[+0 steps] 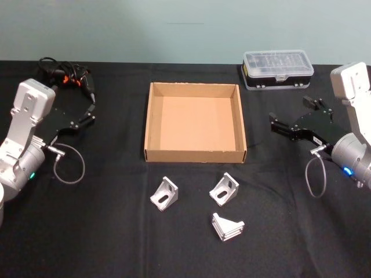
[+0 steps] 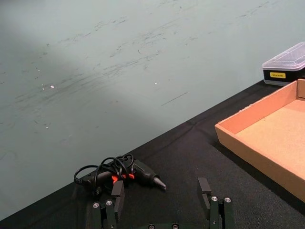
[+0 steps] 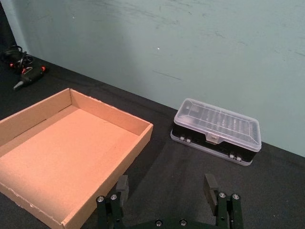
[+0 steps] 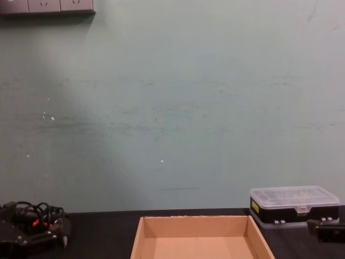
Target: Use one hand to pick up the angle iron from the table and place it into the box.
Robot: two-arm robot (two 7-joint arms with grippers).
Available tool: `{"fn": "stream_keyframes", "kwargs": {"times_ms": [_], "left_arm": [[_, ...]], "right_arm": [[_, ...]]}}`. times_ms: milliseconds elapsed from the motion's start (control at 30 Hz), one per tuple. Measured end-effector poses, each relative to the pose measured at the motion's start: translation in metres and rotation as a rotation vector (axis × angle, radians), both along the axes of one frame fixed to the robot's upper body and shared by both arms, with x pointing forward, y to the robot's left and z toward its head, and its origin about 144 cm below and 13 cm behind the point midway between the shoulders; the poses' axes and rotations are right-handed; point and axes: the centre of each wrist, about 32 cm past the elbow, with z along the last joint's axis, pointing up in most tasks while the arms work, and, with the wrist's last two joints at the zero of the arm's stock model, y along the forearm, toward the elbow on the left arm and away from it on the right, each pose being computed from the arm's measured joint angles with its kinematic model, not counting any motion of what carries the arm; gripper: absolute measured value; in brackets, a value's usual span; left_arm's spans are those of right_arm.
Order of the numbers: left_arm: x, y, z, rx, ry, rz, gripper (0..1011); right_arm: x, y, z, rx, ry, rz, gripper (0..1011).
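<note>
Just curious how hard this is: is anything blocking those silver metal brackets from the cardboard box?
Nothing visible does. The three silver metal angle brackets lie on the black table just before the shallow tan cardboard box; only its low near wall needs clearing. Left gripper and right gripper hover open.

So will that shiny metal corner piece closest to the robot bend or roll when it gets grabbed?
Probably neither. The angle iron looks like thick ribbed metal, so likely stiff and heavy for its size. It rests on flat faces on the table, so rolling seems unlikely. Its smooth shine might slip in the open right pincer, the nearer one.
</note>
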Motion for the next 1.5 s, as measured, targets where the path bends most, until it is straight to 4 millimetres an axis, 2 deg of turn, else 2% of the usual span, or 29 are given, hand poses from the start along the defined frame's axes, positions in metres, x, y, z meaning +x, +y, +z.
{"fn": "stream_keyframes", "kwargs": {"times_ms": [1500], "left_arm": [[0.0000,0.0000,0.0000,0.000,0.000,0.000,1000]], "right_arm": [[0.0000,0.0000,0.0000,0.000,0.000,0.000,1004]]}}
